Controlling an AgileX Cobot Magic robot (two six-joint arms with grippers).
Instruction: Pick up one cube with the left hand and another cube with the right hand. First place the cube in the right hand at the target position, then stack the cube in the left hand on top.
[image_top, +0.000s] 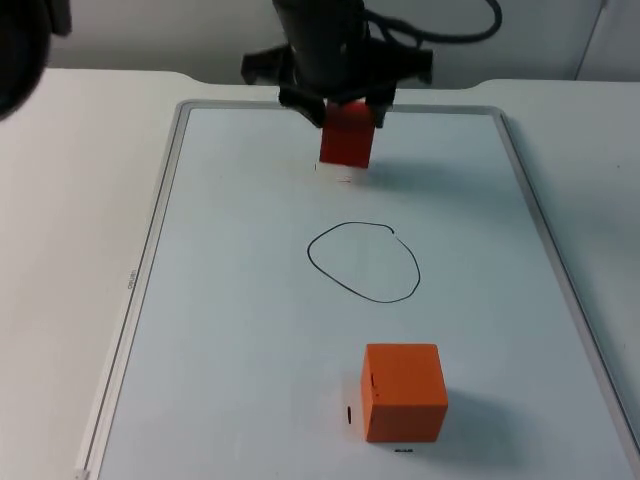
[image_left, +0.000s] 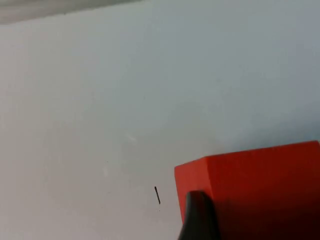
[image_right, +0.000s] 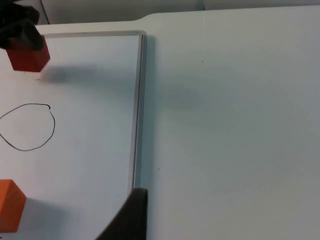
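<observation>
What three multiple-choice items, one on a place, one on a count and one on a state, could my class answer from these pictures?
1. Where is the orange cube?
A. Inside the drawn outline
B. On the whiteboard, nearer the camera than the outline
C. Off the whiteboard

2. How many cubes are there?
A. One
B. Two
C. Three

3. What is the state of the red cube?
A. Held by the left gripper
B. Lying in the outline
C. Stacked on the orange cube

Answers:
1 B, it sits on the whiteboard below the drawn outline in the top view.
2 B, one red, one orange.
3 A, the fingers grip it above the board, its shadow beneath.
</observation>
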